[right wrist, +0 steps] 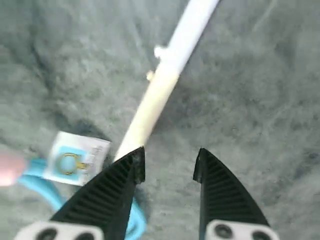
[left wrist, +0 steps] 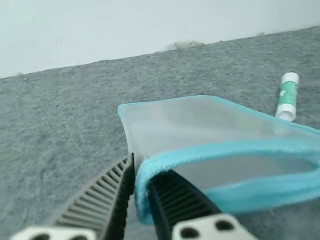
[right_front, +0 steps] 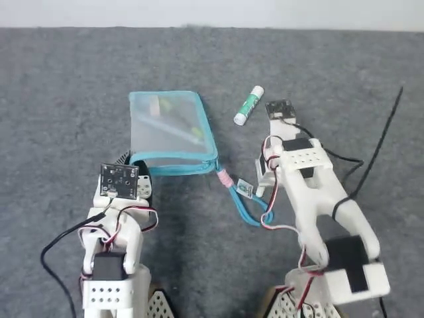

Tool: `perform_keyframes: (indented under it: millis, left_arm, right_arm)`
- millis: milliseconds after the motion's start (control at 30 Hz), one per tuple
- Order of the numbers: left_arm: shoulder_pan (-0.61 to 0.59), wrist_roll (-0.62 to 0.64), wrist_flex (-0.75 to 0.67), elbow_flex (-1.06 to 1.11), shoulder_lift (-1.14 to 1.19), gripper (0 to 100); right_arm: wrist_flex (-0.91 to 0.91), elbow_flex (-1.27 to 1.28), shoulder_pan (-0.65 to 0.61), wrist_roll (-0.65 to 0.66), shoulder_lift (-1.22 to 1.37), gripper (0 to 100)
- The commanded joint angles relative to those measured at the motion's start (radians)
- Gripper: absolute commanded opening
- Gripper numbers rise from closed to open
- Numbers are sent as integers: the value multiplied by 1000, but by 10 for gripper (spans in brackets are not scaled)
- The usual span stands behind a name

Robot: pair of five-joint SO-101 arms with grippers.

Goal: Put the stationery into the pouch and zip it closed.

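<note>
High view: the pouch (right_front: 169, 129) lies mid-table (right_front: 59, 99) (some items show through it), and the glue stick (right_front: 248, 106) lies outside, just beside it toward the right edge.

Left wrist view: the left gripper (left wrist: 144, 172) is clenched on the pouch's teal rim.

Right wrist view: the right gripper (right wrist: 170, 155) hangs released over a pale stick (right wrist: 160, 85), near the strap tag (right wrist: 75, 157). A careless pinch could roll the stick away, or snag the strap and tug the pouch loose.
</note>
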Motion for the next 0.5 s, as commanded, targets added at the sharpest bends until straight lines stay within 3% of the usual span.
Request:
perform_keyframes:
  millis: [0, 167, 467]
  left_arm:
    - [37, -8, -2, -7, -3, 12]
    - [38, -8, -2, -7, -3, 12]
    - [38, -8, -2, -7, -2, 12]
  right_arm:
    - [13, -52, -30, -121, -81, 168]
    - [-38, -31, -42, -226, 24, 169]
    - [-90, -44, -38, -253, 199, 157]
